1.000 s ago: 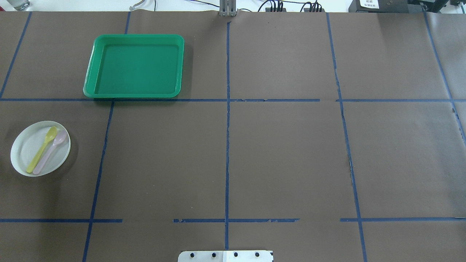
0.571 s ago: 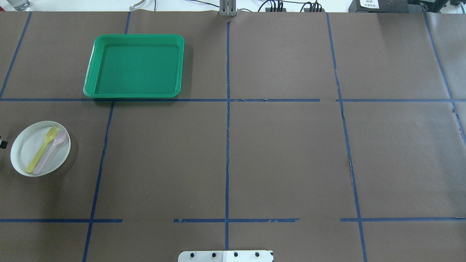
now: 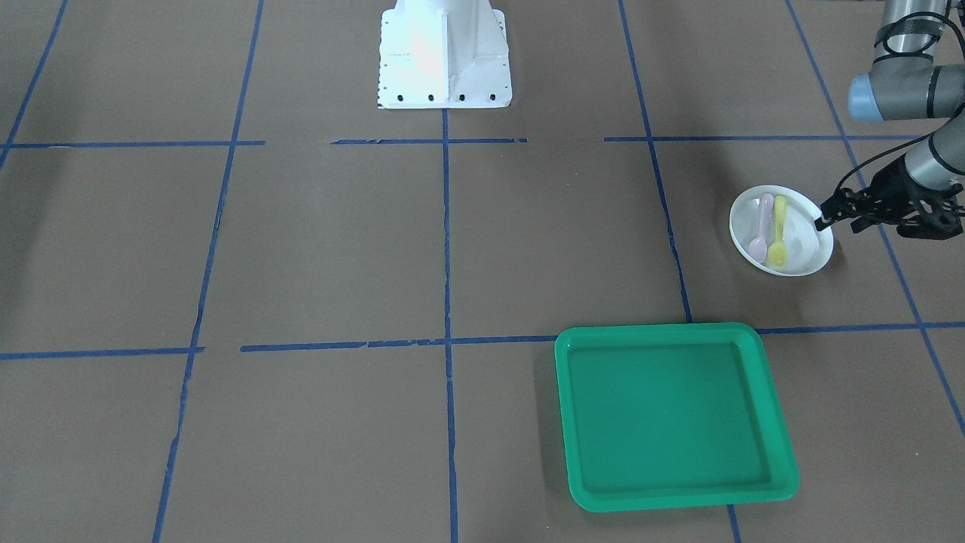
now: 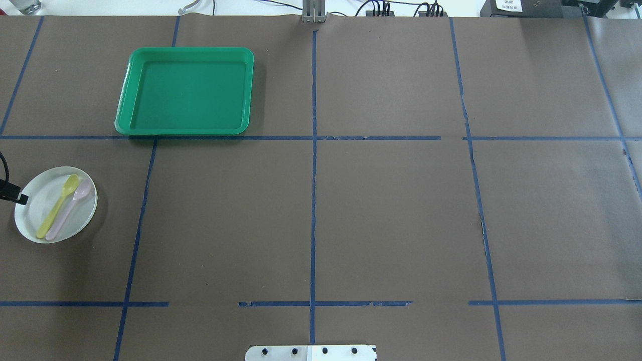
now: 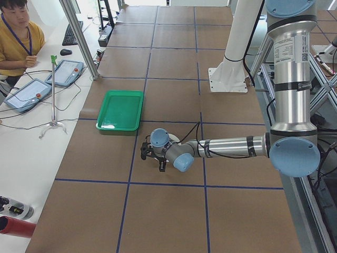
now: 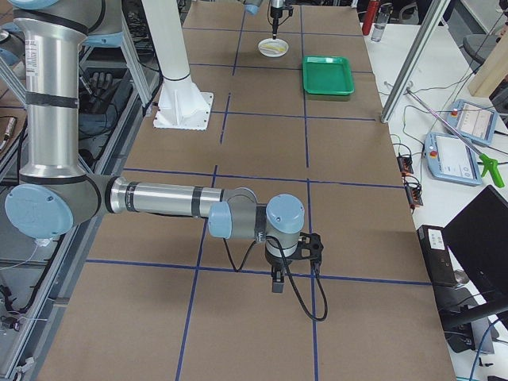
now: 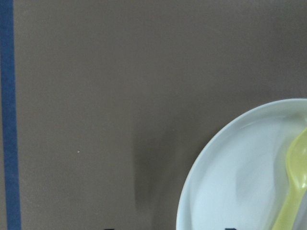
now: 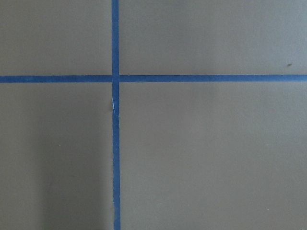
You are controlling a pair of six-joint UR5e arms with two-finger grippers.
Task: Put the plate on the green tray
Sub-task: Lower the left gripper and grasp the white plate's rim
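Observation:
The small white plate [image 4: 83, 213] sits at the table's left with a yellow spoon [image 4: 59, 204] and a pink spoon [image 4: 70, 210] lying on it. It also shows in the front view [image 3: 805, 235] and the left wrist view [image 7: 230, 182]. The green tray [image 4: 190, 49] lies empty farther back; it also shows in the front view [image 3: 675, 329]. My left gripper [image 3: 823, 220] is low at the plate's outer rim, open, holding nothing; one fingertip [image 4: 21, 199] shows overhead. My right gripper [image 6: 278, 278] hangs over bare table far to the right; it is open.
The robot's white base [image 3: 445, 53] stands at the near middle edge. Blue tape lines cross the brown table cover. An operator [image 5: 16, 37] sits at a side desk beyond the tray's end of the table.
My left gripper has come in from the table's left edge and now reaches the plate's rim. Plate, spoons and tray have not moved.

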